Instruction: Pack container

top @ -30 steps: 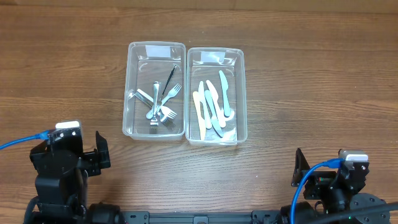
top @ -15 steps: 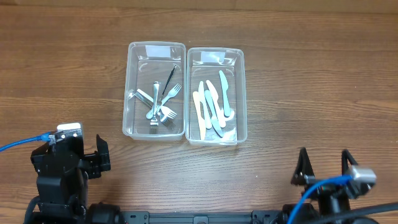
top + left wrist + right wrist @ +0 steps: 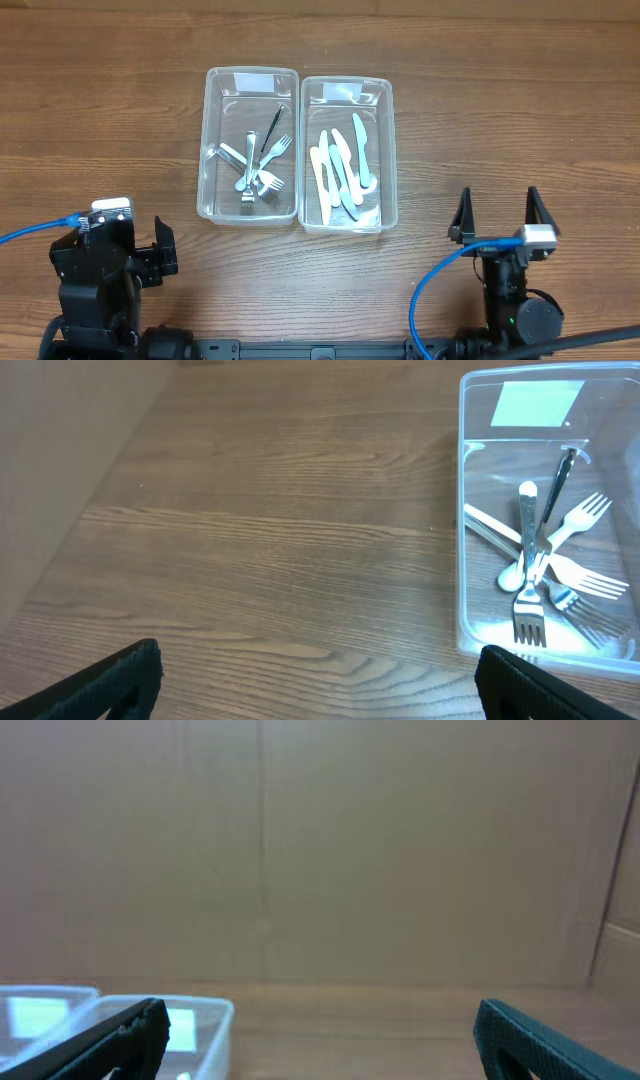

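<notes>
Two clear containers stand side by side mid-table. The left container (image 3: 204,140) holds metal and plastic forks; the right container (image 3: 392,150) holds cream and pale blue plastic knives (image 3: 342,165). My left gripper (image 3: 108,245) is open at the front left, over bare wood well short of the containers. The left wrist view shows its gripper (image 3: 320,690) empty, with the cutlery container (image 3: 465,510) to the right. My right gripper (image 3: 497,215) is open and empty at the front right. In the right wrist view the gripper (image 3: 320,1030) faces level, with the knife container's corner (image 3: 215,1010) low left.
Wooden tabletop (image 3: 500,120) surrounds the containers. A plain brown wall (image 3: 320,850) fills the right wrist view. Blue cables trail from both arms, one near the right arm (image 3: 430,290). White labels sit at each container's far end (image 3: 255,82).
My right gripper has come forward and left from the table's front edge, with its open fingers now clear in the overhead view. The left arm has not moved.
</notes>
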Controlling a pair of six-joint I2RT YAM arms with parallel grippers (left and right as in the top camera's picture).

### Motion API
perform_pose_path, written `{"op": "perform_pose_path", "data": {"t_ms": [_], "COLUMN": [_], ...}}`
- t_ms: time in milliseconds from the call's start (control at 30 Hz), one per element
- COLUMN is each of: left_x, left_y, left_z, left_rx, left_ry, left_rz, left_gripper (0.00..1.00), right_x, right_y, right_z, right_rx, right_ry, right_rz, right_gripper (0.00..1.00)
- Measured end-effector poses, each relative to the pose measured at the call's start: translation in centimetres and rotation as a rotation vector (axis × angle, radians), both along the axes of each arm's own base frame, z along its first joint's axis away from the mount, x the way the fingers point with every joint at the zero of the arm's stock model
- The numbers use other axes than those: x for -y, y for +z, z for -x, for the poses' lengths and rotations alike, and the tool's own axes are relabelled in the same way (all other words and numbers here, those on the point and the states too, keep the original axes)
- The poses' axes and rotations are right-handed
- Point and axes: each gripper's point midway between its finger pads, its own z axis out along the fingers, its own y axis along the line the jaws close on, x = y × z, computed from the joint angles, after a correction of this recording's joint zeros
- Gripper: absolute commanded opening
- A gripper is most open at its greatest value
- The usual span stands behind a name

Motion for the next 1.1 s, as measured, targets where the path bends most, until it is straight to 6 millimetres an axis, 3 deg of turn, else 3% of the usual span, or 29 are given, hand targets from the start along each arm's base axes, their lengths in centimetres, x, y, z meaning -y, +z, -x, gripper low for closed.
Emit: {"op": "perform_pose_path", "data": {"t_ms": [333, 1100], "left_x": [0.0, 0.0], "left_y": [0.0, 0.0], "left_z": [0.0, 0.0], "left_rx": [0.0, 0.0], "left_ry": [0.0, 0.0], "left_rz": [0.0, 0.0], "left_gripper": [1.0, 1.0], "right_x": [0.6, 0.6], "right_y": [-8.2, -8.4], "right_z": [-1.0, -1.0], "right_rx": [-0.252, -0.257], "right_ry": [-0.024, -0.024], "right_rz": [-0.001, 0.0], "right_gripper": [1.0, 1.0]}}
